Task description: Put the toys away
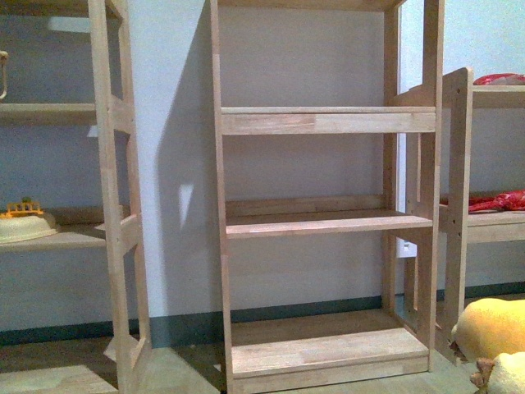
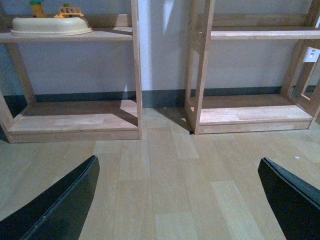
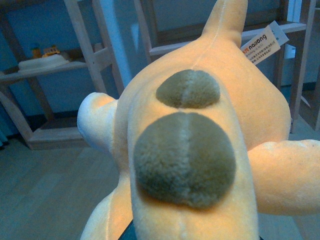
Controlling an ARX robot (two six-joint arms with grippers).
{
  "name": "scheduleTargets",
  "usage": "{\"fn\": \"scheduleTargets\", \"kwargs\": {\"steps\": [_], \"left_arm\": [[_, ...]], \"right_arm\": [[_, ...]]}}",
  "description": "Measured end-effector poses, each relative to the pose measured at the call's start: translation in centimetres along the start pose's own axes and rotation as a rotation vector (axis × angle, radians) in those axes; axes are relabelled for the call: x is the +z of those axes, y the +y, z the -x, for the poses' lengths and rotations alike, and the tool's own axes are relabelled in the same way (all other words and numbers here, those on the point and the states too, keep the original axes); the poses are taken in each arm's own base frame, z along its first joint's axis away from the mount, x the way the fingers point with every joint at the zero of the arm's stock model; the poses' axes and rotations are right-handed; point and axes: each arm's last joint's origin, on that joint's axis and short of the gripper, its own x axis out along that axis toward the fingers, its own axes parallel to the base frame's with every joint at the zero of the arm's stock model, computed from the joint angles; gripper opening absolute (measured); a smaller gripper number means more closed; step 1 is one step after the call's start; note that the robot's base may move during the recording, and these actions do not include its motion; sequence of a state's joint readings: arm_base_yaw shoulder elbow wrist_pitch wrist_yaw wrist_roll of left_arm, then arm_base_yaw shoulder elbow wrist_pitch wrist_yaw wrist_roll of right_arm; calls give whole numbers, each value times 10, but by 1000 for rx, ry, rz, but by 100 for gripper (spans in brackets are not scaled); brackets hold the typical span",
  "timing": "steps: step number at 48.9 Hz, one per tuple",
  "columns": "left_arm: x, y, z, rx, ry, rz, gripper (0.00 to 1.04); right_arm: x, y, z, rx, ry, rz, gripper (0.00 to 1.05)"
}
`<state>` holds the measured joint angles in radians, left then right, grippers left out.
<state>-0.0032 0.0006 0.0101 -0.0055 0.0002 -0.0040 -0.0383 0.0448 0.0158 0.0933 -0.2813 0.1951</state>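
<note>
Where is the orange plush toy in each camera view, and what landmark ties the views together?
Front view: plush toy low at the right edge, beside the middle shelf unit.
Left wrist view: not in it.
Right wrist view: plush toy close up, filling most of the picture.
Shared landmark: cream tray on a shelf, in all three views.

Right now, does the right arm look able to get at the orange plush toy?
Probably yes: the orange plush toy fills the right wrist view, close to the camera, nothing in front of it. Whether it is already gripped does not show.
</note>
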Motion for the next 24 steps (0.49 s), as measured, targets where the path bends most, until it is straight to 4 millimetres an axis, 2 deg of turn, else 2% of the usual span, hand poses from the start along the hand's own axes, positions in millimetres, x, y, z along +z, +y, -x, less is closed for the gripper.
{"fn": "scheduleTargets", "kwargs": {"steps": [24], "left_arm": [[0,0,0,0,0,0,99]], "right_arm": [[0,0,0,-1,0,0,7]]}}
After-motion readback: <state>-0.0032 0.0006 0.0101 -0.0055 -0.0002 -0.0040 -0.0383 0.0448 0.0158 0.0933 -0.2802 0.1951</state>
